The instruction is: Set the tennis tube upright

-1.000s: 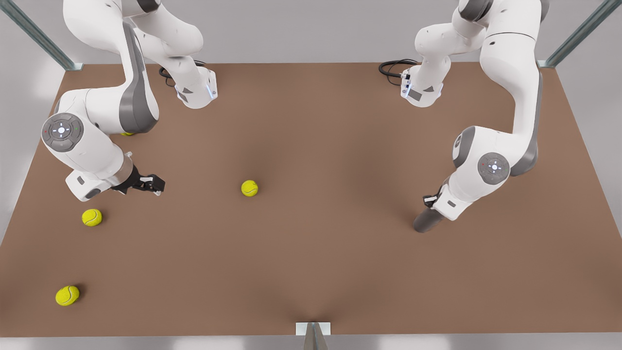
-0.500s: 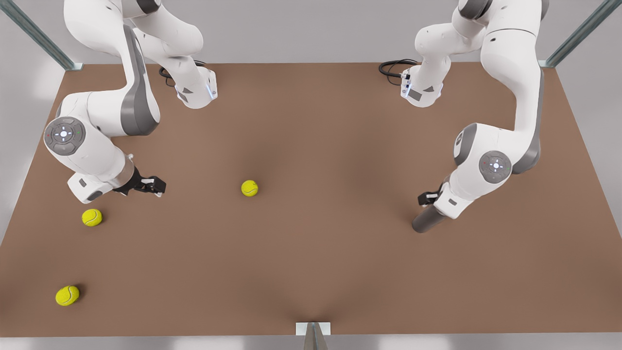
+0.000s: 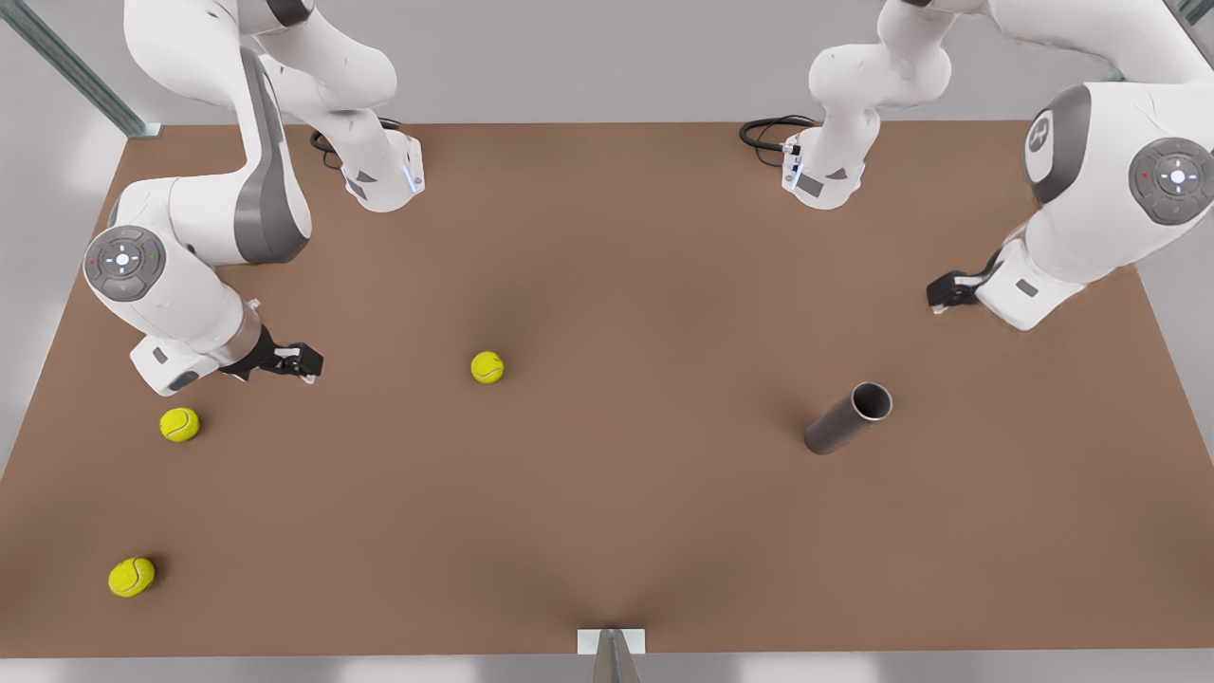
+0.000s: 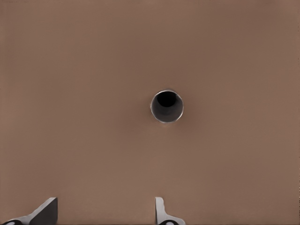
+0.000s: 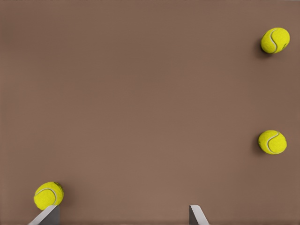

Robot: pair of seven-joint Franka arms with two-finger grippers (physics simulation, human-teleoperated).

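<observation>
The tennis tube (image 3: 847,418) is a dark grey cylinder that stands upright on the brown table, its open rim on top. The left wrist view looks straight down into the tennis tube's (image 4: 167,106) dark mouth. My left gripper (image 3: 948,290) hangs open above and behind the tube, toward the front view's right, holding nothing. The same left gripper (image 4: 104,213) shows two fingertips set well apart. At the front view's left, my right gripper (image 3: 302,362) waits well above the table. That right gripper (image 5: 122,215) is open, with only bare table between its fingers.
Three yellow-green tennis balls lie on the table (image 3: 616,285): one near the middle (image 3: 487,367), one below the right gripper (image 3: 179,424), one at the front left (image 3: 131,576). In the right wrist view a ball (image 5: 48,195) lies beside one fingertip.
My left gripper has let go of the tube and has risen up and away toward the back right. The tube stays standing where it was. The right arm has barely moved.
</observation>
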